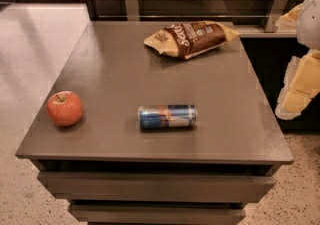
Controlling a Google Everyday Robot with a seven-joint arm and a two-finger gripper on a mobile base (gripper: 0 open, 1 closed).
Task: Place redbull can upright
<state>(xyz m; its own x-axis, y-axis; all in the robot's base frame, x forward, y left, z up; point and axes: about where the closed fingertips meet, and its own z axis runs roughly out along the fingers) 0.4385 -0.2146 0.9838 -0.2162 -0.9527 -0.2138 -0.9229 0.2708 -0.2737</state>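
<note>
On the table, redbull can on its side, well apart from the gripper, state unclear.

At the right edge, the hand shows pale yellow blocks edged white.

end effector cut off at right edge, table cropped below

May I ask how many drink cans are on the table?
1: the redbull can lies on its side near the front of the table. The gripper hangs beyond its right edge.
</note>
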